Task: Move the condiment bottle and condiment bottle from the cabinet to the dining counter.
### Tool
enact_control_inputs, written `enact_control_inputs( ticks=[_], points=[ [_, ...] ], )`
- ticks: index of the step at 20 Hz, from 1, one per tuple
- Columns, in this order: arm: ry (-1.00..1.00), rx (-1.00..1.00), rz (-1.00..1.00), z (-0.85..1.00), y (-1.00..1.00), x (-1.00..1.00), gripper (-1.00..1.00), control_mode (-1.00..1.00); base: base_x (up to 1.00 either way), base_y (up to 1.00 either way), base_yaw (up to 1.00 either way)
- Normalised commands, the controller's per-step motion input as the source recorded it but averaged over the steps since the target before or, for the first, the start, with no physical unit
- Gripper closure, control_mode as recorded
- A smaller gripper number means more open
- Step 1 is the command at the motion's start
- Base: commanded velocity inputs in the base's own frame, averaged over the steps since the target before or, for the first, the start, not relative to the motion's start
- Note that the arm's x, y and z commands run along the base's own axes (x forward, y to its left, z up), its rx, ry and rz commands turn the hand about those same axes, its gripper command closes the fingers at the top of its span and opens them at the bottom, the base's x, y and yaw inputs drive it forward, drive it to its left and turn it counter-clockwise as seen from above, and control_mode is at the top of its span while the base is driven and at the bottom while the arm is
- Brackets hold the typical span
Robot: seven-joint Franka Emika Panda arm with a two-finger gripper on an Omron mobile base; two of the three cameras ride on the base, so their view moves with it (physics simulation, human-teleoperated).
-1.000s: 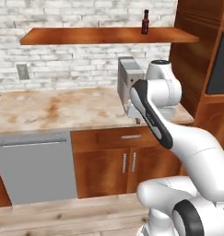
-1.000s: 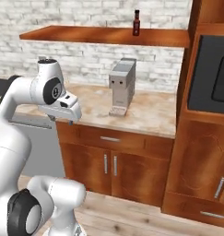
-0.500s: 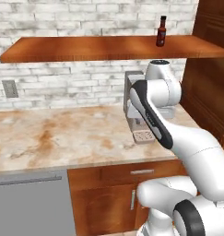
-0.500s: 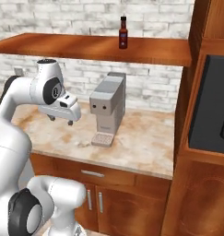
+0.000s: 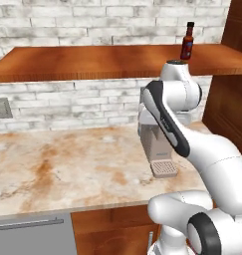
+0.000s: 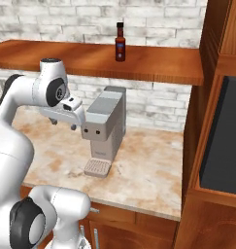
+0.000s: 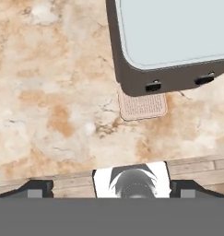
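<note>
On the far left a wall socket [image 5: 1, 107] sits above the marbled desk [image 5: 67, 164], whose bare stone runs rightward. Next, in the right base view, comes the pincer [image 6: 63, 124], hanging from the folded arm and pointing down at the desk just left of the coffee machine [image 6: 106, 126]. Its jaws stand wide apart with nothing between them; in the hand view the two dark tips [image 7: 37, 188] sit far apart at the bottom, looking straight down on the machine's grey top and drip tray [image 7: 142, 105]. That low, downward pose looks like a travelling posture rather than a reach. Above runs a wooden shelf [image 5: 92, 62], and toward its right end stands one bottle [image 6: 120, 42], upright, dark red with a black cap, well above the pincer and untouched. A second bottle I cannot find. The open jaws suit a grasp to come; the arm would have to rise and tilt toward the shelf first.
</note>
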Motion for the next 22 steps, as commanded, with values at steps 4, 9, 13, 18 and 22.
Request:
enact_control_inputs(
  ticks=[4, 9, 13, 18, 22],
  points=[
    [-0.26, 0.01, -0.04, 0.83, 0.0, -0.83, -1.0, -1.0, 0.0, 0.0, 0.0],
    [-0.26, 0.0, -0.1, 0.85, -0.05, -0.51, -1.0, -1.0, 0.0, 0.0, 0.0],
    [-0.25, -0.03, -0.13, 0.75, -0.03, -0.31, -1.0, -1.0, 0.0, 0.0, 0.0],
    [-0.27, -0.07, -0.15, 0.68, -0.17, -0.16, -1.0, -1.0, 0.0, 0.0, 0.0],
    [-0.21, -0.11, -0.15, 0.57, -0.25, -0.01, -1.0, -1.0, 0.0, 0.0, 0.0]
  ],
)
